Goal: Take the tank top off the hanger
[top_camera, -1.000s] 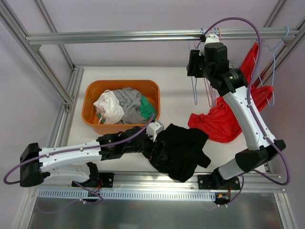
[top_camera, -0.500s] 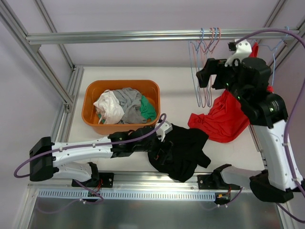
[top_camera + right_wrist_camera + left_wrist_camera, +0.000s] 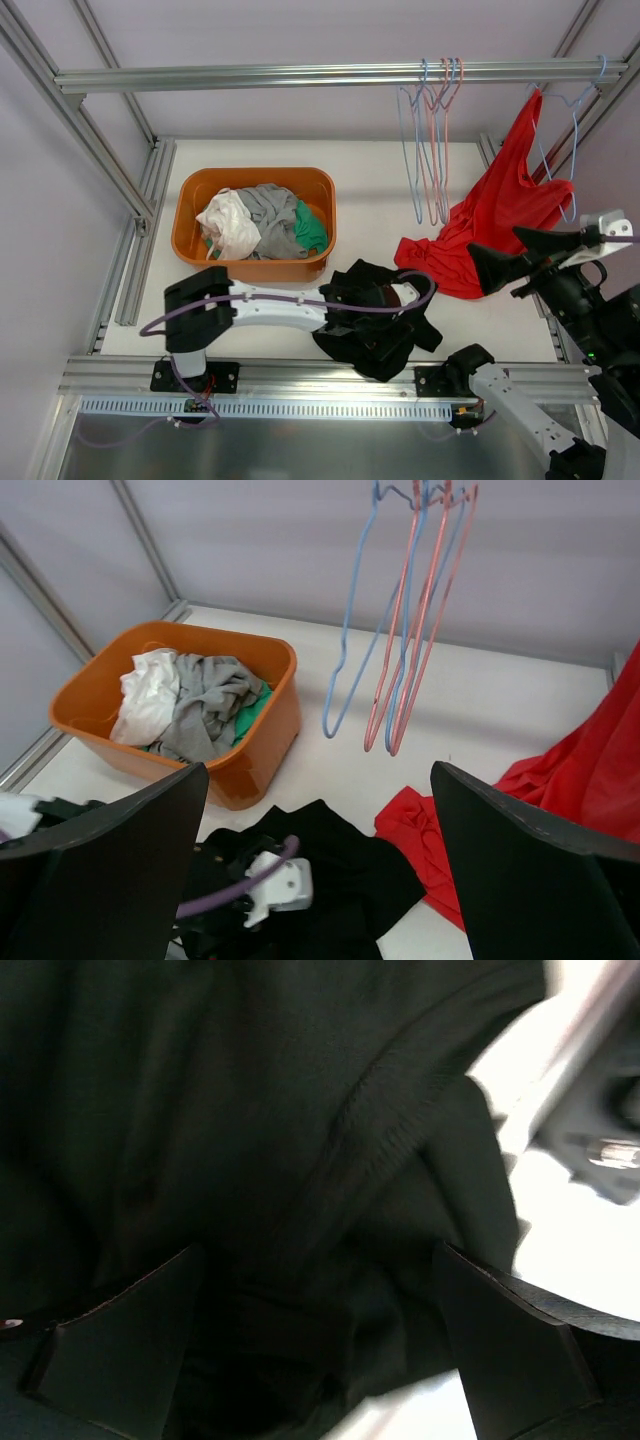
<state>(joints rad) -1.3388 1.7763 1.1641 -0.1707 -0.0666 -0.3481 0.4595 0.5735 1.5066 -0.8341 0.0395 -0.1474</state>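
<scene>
The red tank top (image 3: 500,215) hangs from a blue hanger (image 3: 575,110) at the right end of the rail, its lower part heaped on the table; it also shows in the right wrist view (image 3: 590,770). My right gripper (image 3: 492,245) is open and empty, held high at the near right, apart from the tank top; its view (image 3: 318,770) looks down over the table. My left gripper (image 3: 372,318) is open, low on a black garment (image 3: 400,290) at the table's front. Black cloth (image 3: 250,1110) lies between its spread fingers (image 3: 120,1350).
Four empty hangers, blue and pink (image 3: 432,140), hang on the rail (image 3: 250,75) left of the tank top, also in the right wrist view (image 3: 410,620). An orange basket (image 3: 190,200) of clothes stands at the left (image 3: 270,655). Frame posts stand on both sides.
My right arm has pulled back from the rail and hangers to the near right, rising toward the camera. My left arm has stretched further right onto the black garment.
</scene>
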